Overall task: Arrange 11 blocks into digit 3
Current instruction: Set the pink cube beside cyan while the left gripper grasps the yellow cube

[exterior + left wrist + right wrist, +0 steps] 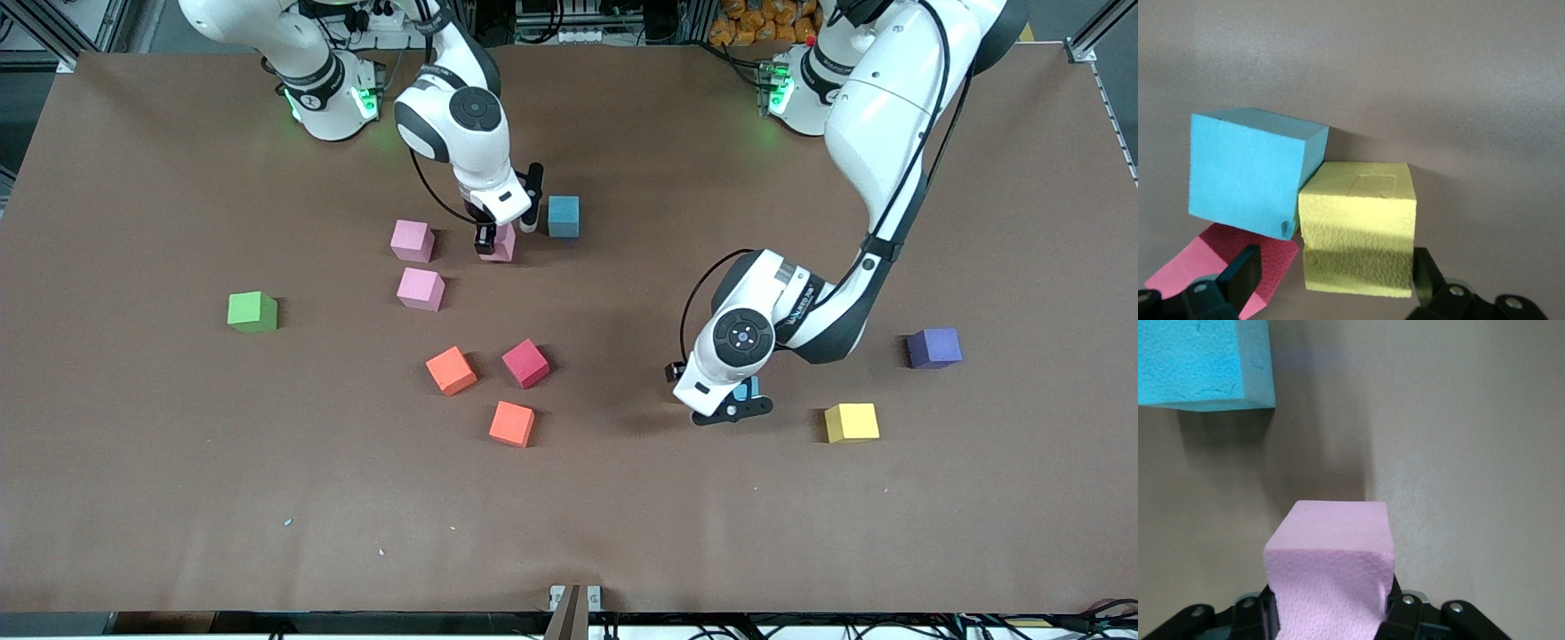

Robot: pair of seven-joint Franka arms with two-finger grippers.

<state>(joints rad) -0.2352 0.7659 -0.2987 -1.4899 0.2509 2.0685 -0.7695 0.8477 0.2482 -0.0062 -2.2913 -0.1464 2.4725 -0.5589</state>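
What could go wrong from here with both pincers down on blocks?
The left pincer straddles the yellow block, which touches a light blue block and a crimson block; lifting may drag them. The right pincer grips a pink block by its lower part, so it might tilt.

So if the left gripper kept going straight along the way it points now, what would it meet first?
Probably the yellow block, which sits between the open jaws of the left gripper in its wrist view. A light blue block and a crimson block crowd beside it; depth is unclear.
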